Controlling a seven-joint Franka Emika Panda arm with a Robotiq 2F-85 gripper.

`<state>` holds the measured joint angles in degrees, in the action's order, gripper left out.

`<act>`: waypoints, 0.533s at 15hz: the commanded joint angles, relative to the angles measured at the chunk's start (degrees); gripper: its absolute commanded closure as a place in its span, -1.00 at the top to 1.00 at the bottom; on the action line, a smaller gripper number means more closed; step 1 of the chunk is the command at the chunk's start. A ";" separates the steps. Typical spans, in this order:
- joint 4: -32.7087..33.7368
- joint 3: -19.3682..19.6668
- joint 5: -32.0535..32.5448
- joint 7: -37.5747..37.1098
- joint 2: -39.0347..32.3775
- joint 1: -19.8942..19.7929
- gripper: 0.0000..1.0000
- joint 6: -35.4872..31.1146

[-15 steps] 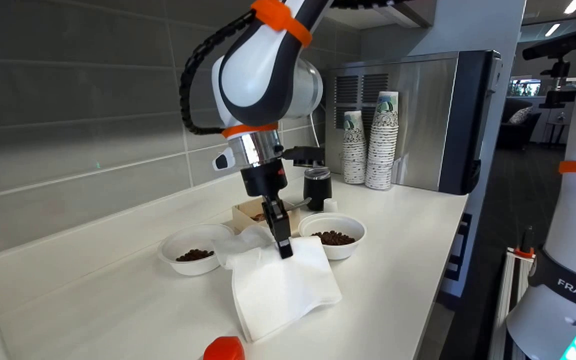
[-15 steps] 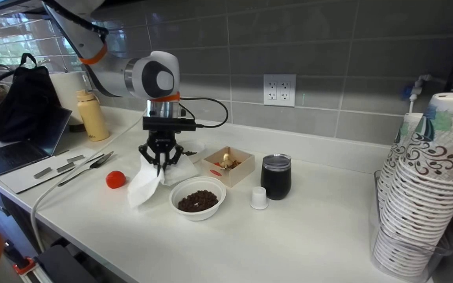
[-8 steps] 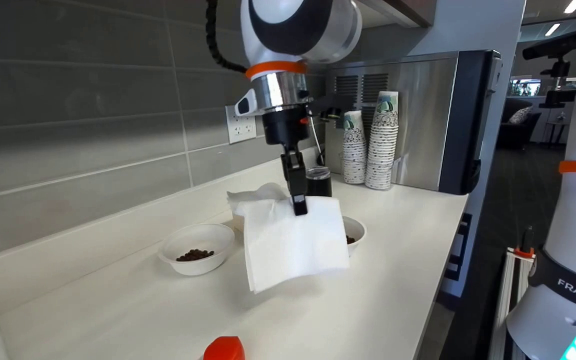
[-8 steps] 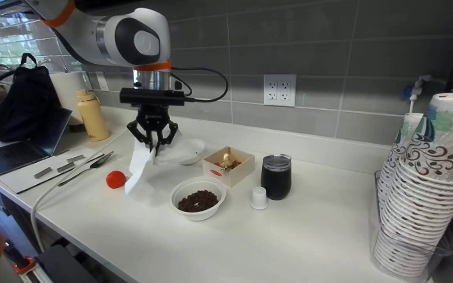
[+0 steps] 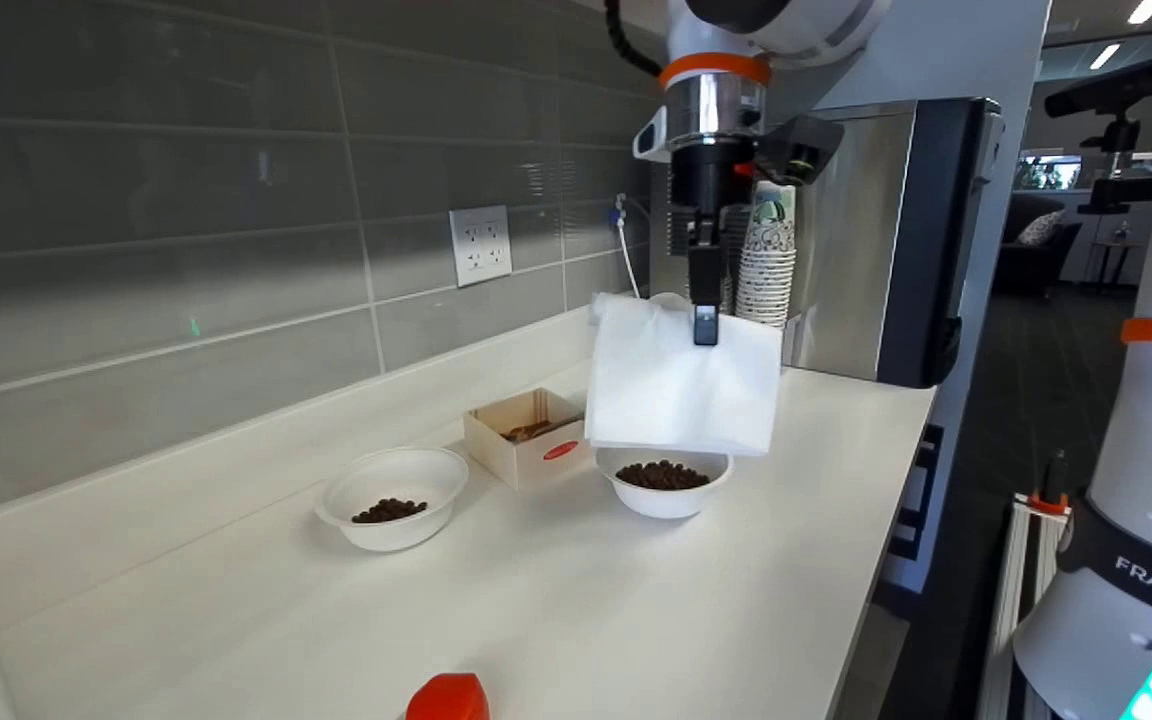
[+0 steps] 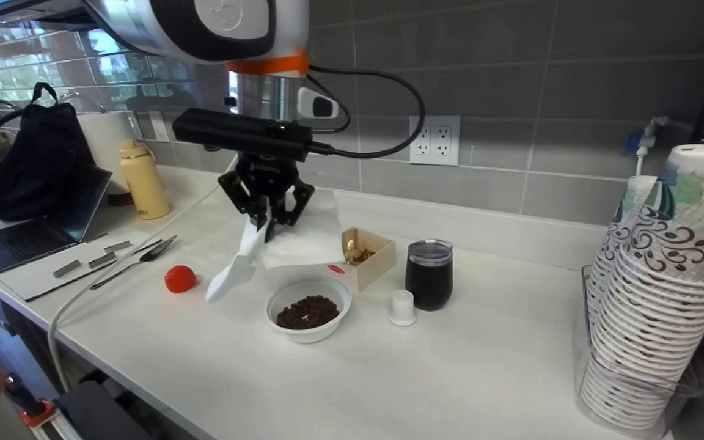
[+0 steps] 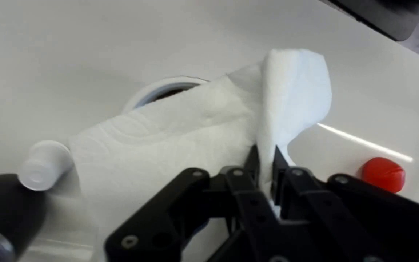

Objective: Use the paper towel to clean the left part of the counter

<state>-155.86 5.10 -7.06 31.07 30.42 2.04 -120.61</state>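
Observation:
The paper towel is a white, soft, folded sheet. It hangs in the air in both exterior views [image 5: 681,385] [image 6: 312,238] and spreads across the wrist view [image 7: 166,145]. My gripper [image 5: 705,335] is shut on a pinched fold near its upper part; the fold shows between the fingertips in the wrist view [image 7: 267,163]. The gripper also shows in an exterior view [image 6: 268,232]. The towel hangs above the off-white counter [image 5: 536,610], near a bowl of dark beans [image 6: 308,333], partly covering that bowl in the wrist view.
Another bowl with beans [image 5: 391,530] and a small open cardboard box [image 5: 526,450] stand near the wall. A black tumbler [image 6: 429,278], a small white cup [image 6: 402,308], a red object [image 6: 179,278] and stacked paper cups [image 6: 663,293] stand on the counter. A cable [image 6: 83,290] crosses it.
My gripper has lifted the paper towel off the counter and carried it toward the cup stacks in an exterior view. The cardboard box there is uncovered. The bowls have stayed put.

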 commanded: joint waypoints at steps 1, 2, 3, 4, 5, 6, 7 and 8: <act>-0.78 6.14 2.87 -2.28 3.67 -5.63 -0.96 -0.31; -0.11 7.69 3.69 -2.80 3.35 -7.42 -0.96 -0.97; 0.46 8.76 4.18 -3.71 2.86 -8.86 -0.96 -1.94; 1.08 9.76 4.49 -4.54 2.17 -10.18 -0.96 -3.05; 1.63 10.56 4.81 -5.63 1.25 -11.45 -0.96 -4.57; 2.23 11.26 5.02 -6.92 0.05 -12.59 -0.96 -6.07; 2.64 11.36 5.28 -8.89 -1.12 -13.54 -0.96 -7.62; 3.29 11.58 5.17 -10.81 -3.37 -14.25 -0.96 -9.12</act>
<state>-154.88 16.35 -2.97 25.95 31.84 -10.36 -126.23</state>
